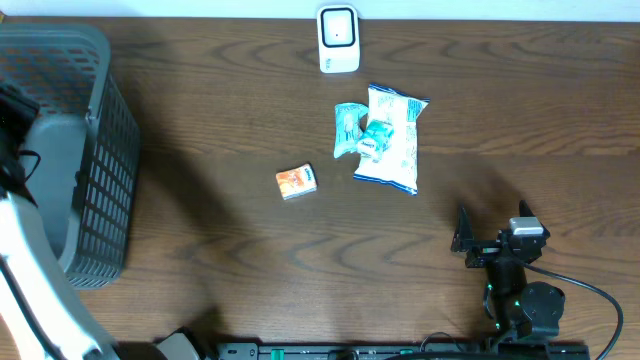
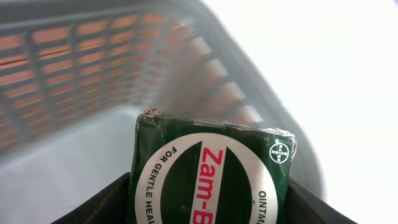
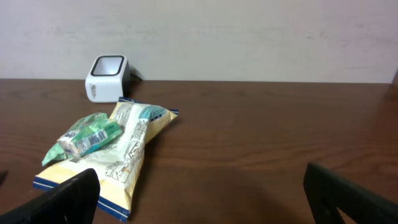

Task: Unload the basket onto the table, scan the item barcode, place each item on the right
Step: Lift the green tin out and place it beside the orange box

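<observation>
Overhead: white boxy barcode scanner (image 1: 338,38) at twelve o'clock; grey plastic mesh basket (image 1: 100,150) at nine. Left wrist: left gripper (image 2: 205,208) clamps dark green cardboard ointment box (image 2: 211,168) over basket, presumably for drop-off. Right wrist: right gripper (image 3: 205,205) spread, idle.

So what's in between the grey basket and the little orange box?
Nothing, just bare brown table, as the overhead view shows. The grey basket sits far left, the orange box near the middle.
</observation>
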